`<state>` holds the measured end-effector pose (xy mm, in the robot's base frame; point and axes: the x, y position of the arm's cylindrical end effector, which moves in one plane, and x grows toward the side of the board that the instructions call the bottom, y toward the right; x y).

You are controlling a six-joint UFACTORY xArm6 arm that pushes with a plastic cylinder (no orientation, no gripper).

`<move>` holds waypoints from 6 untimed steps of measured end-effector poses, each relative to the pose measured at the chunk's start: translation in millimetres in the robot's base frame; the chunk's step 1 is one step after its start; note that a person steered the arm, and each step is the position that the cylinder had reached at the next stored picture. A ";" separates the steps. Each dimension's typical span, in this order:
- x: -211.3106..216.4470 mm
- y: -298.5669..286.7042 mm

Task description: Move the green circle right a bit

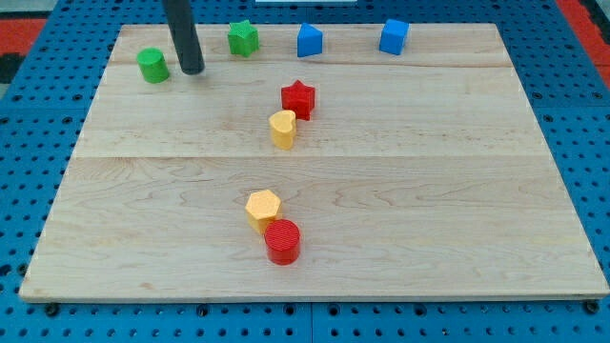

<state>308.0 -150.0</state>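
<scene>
Trouble seemed likely, since my tip (193, 70), a bare rod holding nothing, stood just right of the green circle (152, 65) in the frame's upper left, where any push would send it leftward.

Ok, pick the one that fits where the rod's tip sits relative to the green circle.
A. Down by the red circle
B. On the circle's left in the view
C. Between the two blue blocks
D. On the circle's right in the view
D: my tip stands just to the view's right of the green circle, between it and the green star, near the view's top.
</scene>
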 end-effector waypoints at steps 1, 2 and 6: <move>11.8 -46.3; 6.7 -79.1; 6.4 -62.6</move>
